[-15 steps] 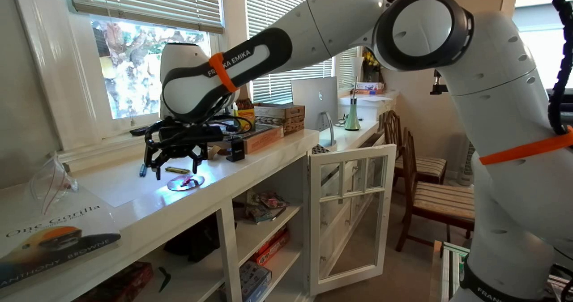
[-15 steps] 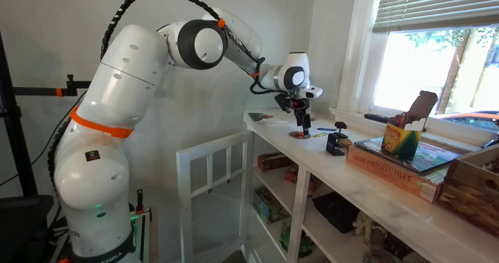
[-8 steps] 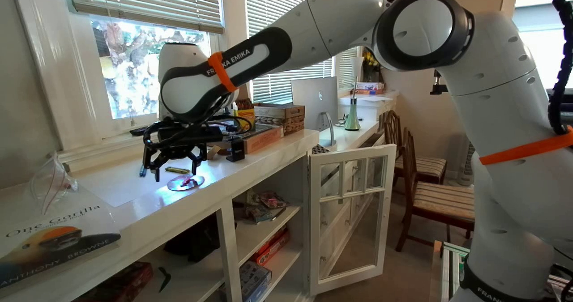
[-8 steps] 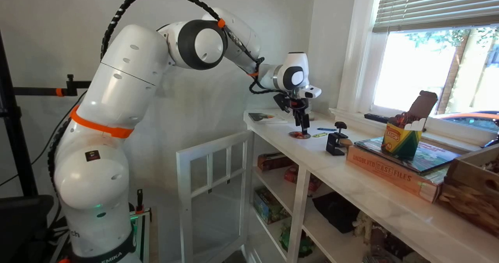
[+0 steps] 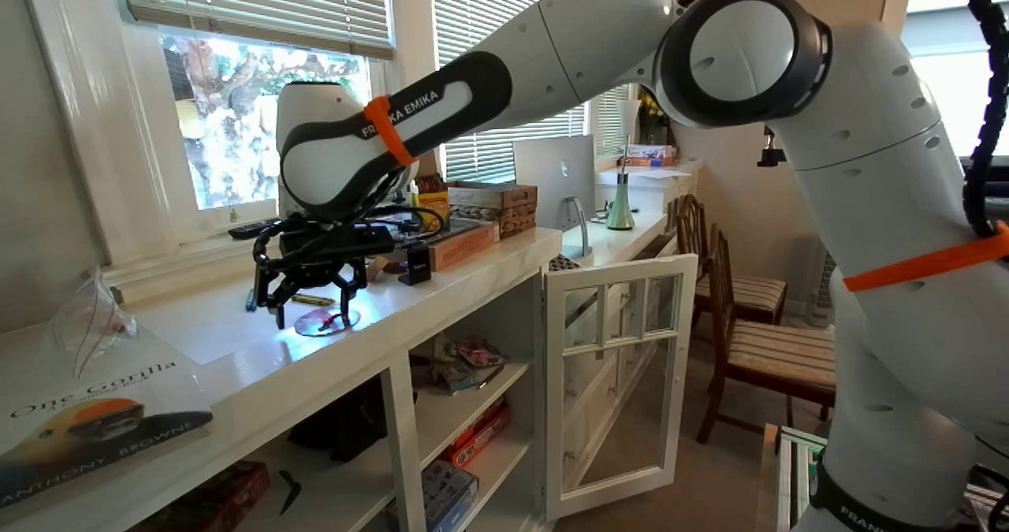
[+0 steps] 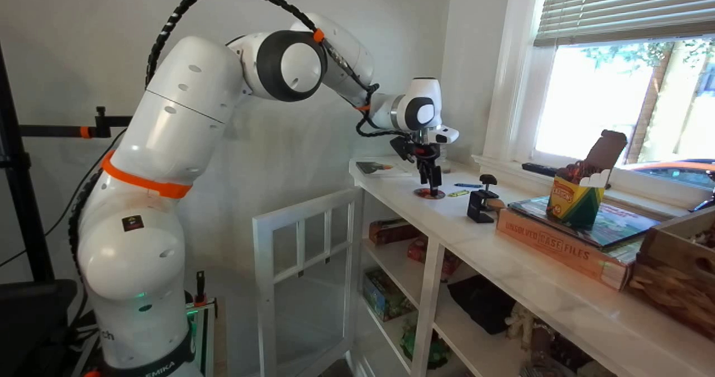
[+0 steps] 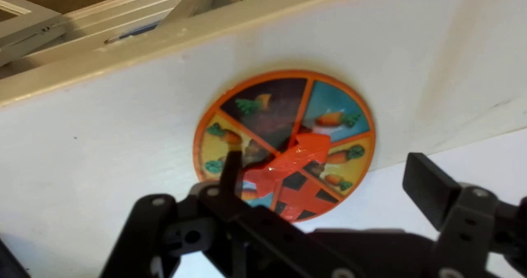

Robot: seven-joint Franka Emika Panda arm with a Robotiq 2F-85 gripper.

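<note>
Orange-rimmed, the carrot-printed disc [image 7: 273, 125] bears a red arrow [image 7: 290, 160] near spread fingers [image 7: 430, 191].

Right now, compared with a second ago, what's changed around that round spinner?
The jaws have moved slightly down toward the spinner; nothing was taken hold of or let go. As before, the jaws stand open, and the spinner, black clamp and crayon box haven't visibly moved.
</note>
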